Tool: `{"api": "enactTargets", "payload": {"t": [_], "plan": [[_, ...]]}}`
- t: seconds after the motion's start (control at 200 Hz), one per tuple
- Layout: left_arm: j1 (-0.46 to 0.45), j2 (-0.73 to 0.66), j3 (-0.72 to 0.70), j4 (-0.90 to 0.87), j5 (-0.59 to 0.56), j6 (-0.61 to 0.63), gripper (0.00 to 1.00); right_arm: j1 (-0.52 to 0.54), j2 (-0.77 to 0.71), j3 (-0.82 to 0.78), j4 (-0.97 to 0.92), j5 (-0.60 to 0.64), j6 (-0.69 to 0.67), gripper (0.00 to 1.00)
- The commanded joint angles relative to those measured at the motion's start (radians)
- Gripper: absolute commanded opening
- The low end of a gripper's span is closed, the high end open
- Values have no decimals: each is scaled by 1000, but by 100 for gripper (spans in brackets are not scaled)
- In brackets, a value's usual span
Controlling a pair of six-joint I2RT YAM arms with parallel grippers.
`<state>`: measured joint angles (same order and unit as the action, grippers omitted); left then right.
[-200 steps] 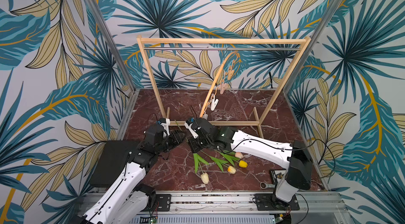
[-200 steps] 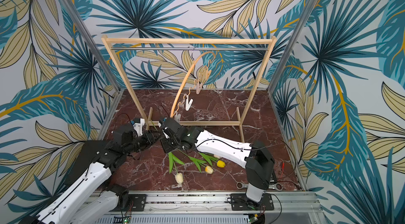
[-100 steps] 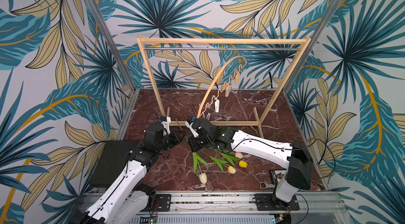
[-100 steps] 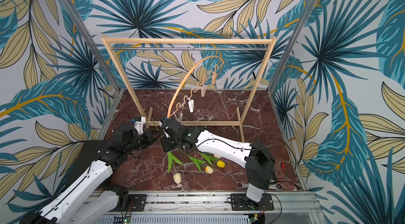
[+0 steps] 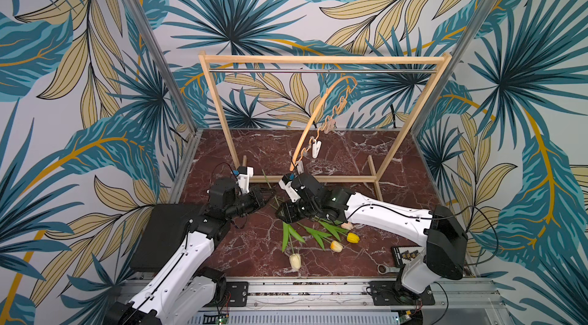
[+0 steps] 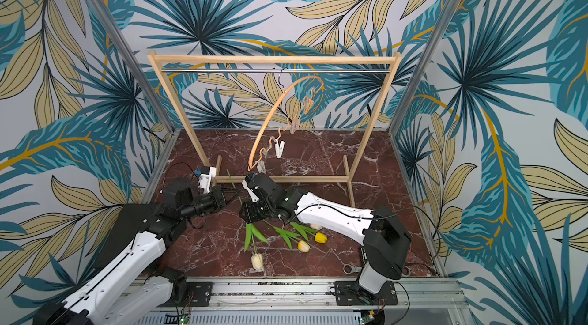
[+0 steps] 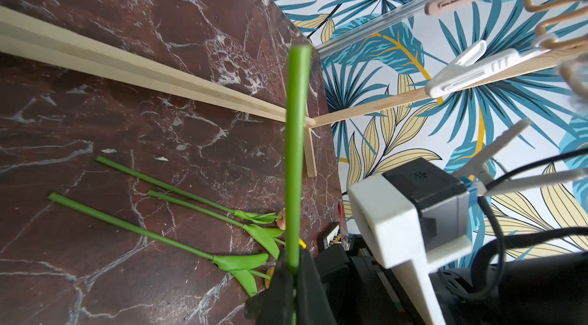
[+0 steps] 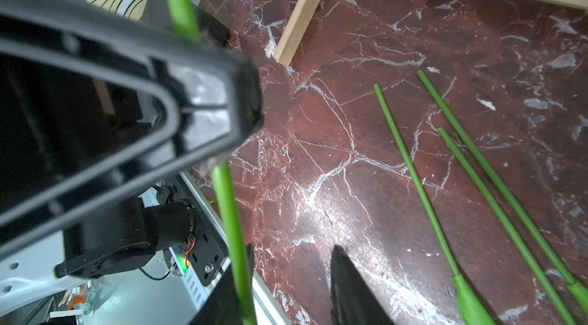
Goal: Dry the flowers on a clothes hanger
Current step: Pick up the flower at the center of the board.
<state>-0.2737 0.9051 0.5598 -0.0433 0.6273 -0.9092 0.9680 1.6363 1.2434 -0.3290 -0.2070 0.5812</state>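
A: Between the two arms, over the marble surface (image 5: 350,154), what has the cream tulip (image 5: 295,261)?
B: Its bare stem (image 7: 294,148) is pinched in the closed left end effector (image 7: 294,272). On the right end effector (image 8: 292,248) the jaws stand apart, the stem just beside one finger (image 8: 219,304). That tulip's head is low near the surface; touching or not, I can't tell.
A: The others?
B: Lying on the surface by the right arm: the pink tulip (image 5: 348,225), orange-yellow tulip (image 5: 336,246) and bright yellow tulip (image 5: 352,237). Behind, the clothes hanger (image 5: 311,116) hangs tilted from the wooden rack (image 5: 324,59), no flower in its clips (image 5: 315,150).
A: How will it handle?
B: Probably very light, with a thin, smooth, bendy stem that could slip or droop. I'd grip bare stem away from the leaves (image 5: 288,234), leaving the cut end free for a clip.
A: Any writing?
B: None I can read.
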Motion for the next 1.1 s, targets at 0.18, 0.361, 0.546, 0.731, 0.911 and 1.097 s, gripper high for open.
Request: {"api": "enactTargets", "payload": {"t": [0.18,0.361,0.546,0.731,0.911,1.097], "plan": [[7,2,-19,-34,59,108,0,-34,-97,-87,100,-38,62,44],[7,4,-27,27,59,62,0,-35,-78,-98,102,-73,82,30],[6,18,-28,64,64,28,0,-33,-85,-110,151,-75,91,25],[7,24,-29,72,55,26,0,-30,-76,-111,154,-97,97,21],[7,32,-29,88,54,16,0,-29,-76,-116,147,-84,100,11],[7,44,-23,70,30,29,0,-28,-78,-112,124,-74,92,3]]}}
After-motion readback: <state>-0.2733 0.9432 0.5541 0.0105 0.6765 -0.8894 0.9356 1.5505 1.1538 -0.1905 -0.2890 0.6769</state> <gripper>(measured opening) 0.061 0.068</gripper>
